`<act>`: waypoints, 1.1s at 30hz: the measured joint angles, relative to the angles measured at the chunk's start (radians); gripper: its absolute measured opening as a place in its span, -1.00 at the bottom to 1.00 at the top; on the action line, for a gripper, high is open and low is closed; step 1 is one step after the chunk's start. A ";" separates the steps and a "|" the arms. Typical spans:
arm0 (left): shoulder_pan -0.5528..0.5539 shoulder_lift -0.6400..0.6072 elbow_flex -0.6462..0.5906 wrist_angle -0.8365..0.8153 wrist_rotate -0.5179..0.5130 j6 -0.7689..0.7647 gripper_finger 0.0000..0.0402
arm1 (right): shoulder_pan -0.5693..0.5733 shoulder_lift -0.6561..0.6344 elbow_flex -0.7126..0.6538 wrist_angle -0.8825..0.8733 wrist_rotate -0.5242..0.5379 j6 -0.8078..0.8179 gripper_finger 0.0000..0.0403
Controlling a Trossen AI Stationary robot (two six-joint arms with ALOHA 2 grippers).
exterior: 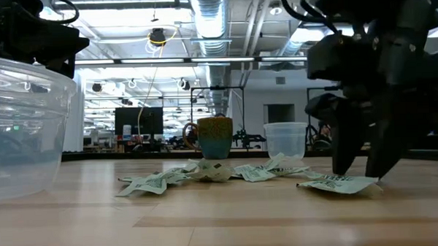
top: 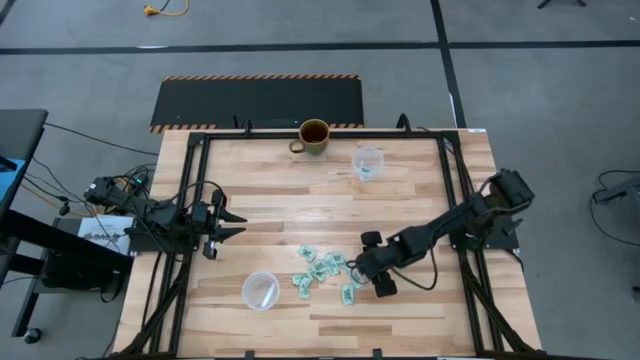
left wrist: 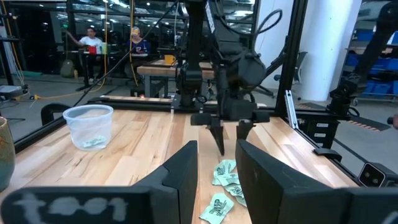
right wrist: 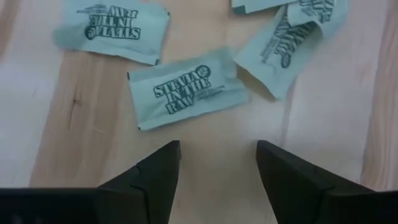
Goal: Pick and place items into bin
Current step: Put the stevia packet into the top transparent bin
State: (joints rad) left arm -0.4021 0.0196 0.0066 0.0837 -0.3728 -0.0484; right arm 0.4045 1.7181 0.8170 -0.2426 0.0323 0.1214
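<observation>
Several pale mint-green printed packets (top: 325,270) lie flat and scattered on the wooden table, near its middle toward the near edge. My right gripper (top: 360,265) hangs over the right end of the scatter, fingers pointing down and open. In the right wrist view it (right wrist: 217,158) stands just short of one packet (right wrist: 186,87). In the low view its fingers (exterior: 364,165) straddle a packet (exterior: 338,183) without clearly touching it. My left gripper (top: 232,225) waits open at the table's left, level, facing the packets (left wrist: 224,180).
A clear plastic cup (top: 260,290) stands left of the packets near the near edge. A second clear cup (top: 368,162) with something pale green in it and a brown-green mug (top: 314,137) stand at the far edge. Black frame rails (top: 455,190) run along both sides.
</observation>
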 joint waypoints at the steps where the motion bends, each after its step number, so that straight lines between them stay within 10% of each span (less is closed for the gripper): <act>1: 0.000 0.000 0.000 0.000 0.000 0.000 -0.51 | 0.007 0.008 0.002 0.000 0.003 0.000 0.01; 33: 0.000 0.000 0.000 0.000 0.000 0.000 -0.51 | 0.041 0.005 0.072 0.098 -0.005 -0.091 -0.08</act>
State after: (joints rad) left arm -0.4021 0.0196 0.0063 0.0837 -0.3725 -0.0484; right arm 0.4454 1.7233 0.8894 -0.1447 0.0276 0.0304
